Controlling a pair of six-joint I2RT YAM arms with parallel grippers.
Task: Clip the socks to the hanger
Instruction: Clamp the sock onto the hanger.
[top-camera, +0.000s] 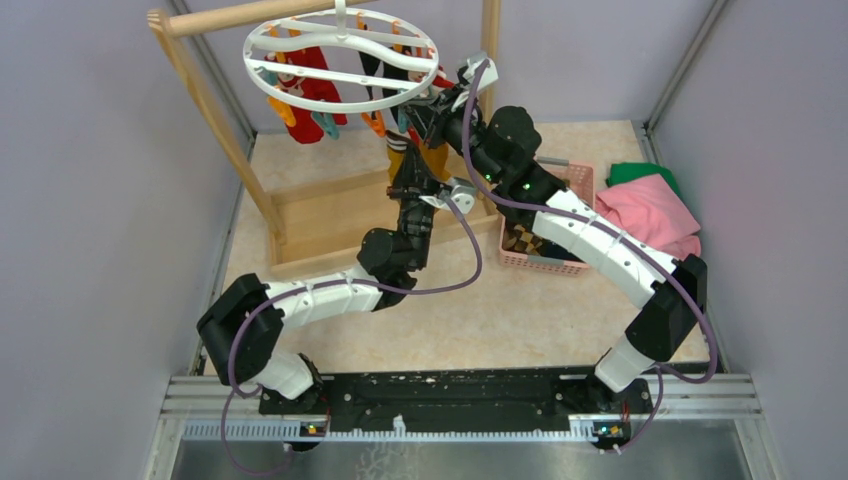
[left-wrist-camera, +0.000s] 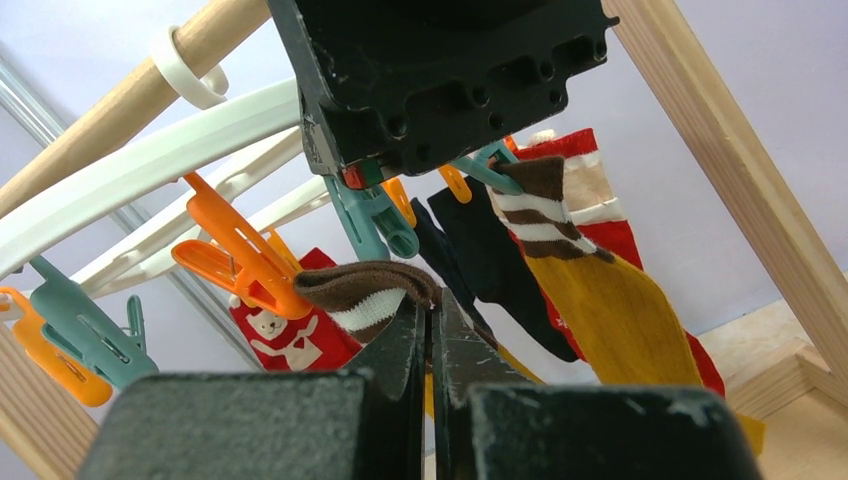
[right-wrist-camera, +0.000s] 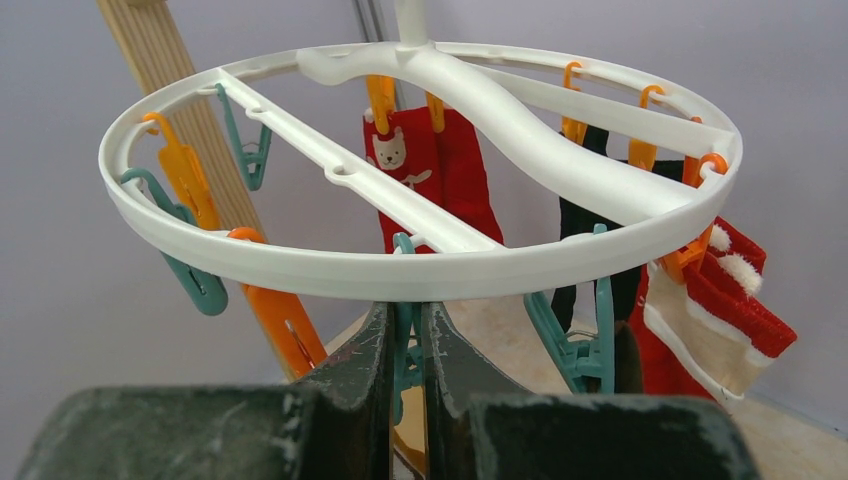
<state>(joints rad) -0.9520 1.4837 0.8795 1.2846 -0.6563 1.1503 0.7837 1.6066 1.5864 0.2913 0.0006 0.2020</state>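
The white ring hanger (top-camera: 340, 55) hangs from the rack's bar, with orange and teal clips under it. Red socks (top-camera: 310, 90) and dark socks hang clipped on it; in the left wrist view a mustard sock (left-wrist-camera: 620, 310) with a brown striped cuff hangs clipped on the right. My left gripper (top-camera: 408, 165) is shut on the brown and white cuff of another mustard sock (left-wrist-camera: 365, 290), held up just below a teal clip (left-wrist-camera: 370, 215). My right gripper (right-wrist-camera: 405, 310) is shut on that teal clip (right-wrist-camera: 405, 340), right under the hanger's rim (right-wrist-camera: 420, 270).
The wooden rack frame (top-camera: 200, 90) stands at the back left, its base board under the arms. A pink basket (top-camera: 580, 180) holding an argyle sock (top-camera: 520, 240) sits to the right. A pink cloth (top-camera: 650, 215) and a green cloth (top-camera: 640, 172) lie beyond it.
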